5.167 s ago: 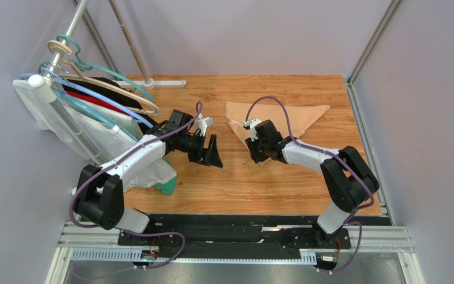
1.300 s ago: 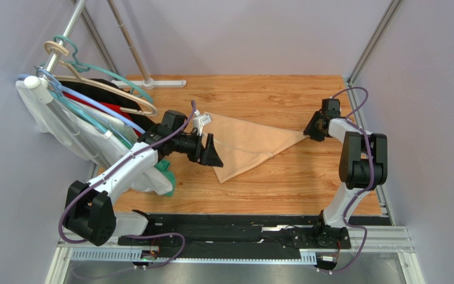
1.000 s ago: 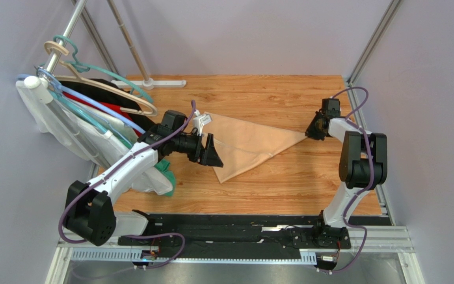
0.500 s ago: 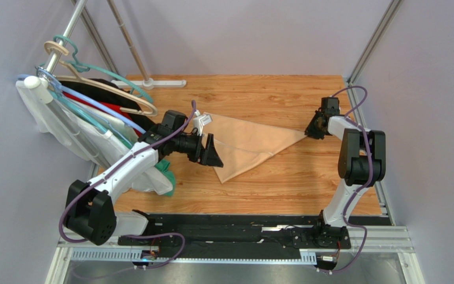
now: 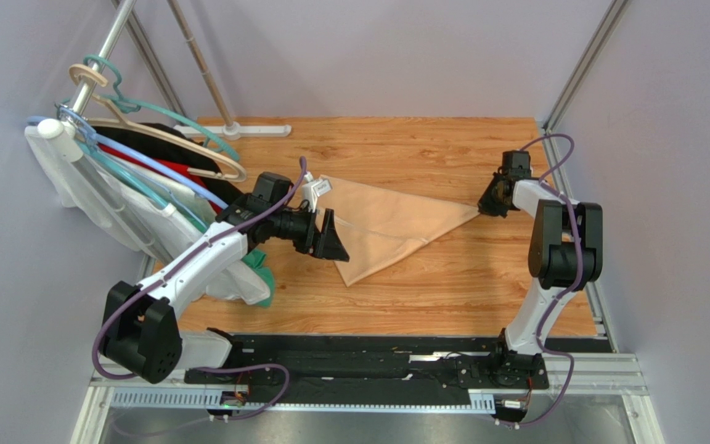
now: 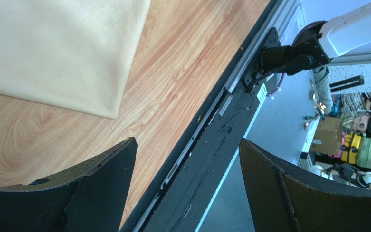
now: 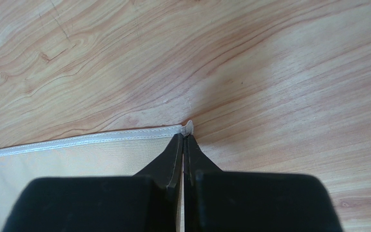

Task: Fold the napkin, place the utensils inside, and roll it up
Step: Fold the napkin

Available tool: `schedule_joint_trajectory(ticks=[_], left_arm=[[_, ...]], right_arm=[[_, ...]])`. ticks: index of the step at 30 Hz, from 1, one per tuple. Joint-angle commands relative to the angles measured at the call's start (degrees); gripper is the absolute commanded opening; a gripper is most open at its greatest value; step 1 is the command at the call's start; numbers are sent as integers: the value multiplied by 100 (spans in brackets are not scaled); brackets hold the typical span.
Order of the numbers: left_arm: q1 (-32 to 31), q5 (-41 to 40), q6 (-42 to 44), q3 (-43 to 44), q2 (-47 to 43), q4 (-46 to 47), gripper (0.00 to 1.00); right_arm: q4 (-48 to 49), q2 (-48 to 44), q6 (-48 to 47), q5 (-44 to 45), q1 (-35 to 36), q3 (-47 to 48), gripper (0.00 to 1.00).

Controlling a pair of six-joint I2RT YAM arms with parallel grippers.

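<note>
We tag both arms as the same build. L arm: smooth white link shells w/ chunky black joint housings. R arm: same white links, boxy black elbow block. Purple cables, one per arm, run outside the shells in loose loops. L gripper: two broad matte-black fingers, wedge-shaped, grainy edges, small oval recess near one root. R gripper: black fingers tapering to thin points, w/ a blocky black body behind. Small white bracket sits by the L wrist. Bases are bolted to a black plate w/ a silver slotted rail in front.
</note>
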Motion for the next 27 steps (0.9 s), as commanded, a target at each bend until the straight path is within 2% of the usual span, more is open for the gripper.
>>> schedule_joint_trajectory(ticks=[1,12,19,27], left_arm=[[126,85,-48,63,-10,68,87],[126,76,-66,71,60,50,87],[126,67,-48,63,52,42,87],[126,67,-39,54,25,33,87]], right_arm=[[-45,61,11,94,-26,180,0],[763,-1160,-191,-186,176,-681,0],[1238,-1890,-271,-502,728,-1155,0],[1089,-2741,-578,-363,1380,-1454,0]])
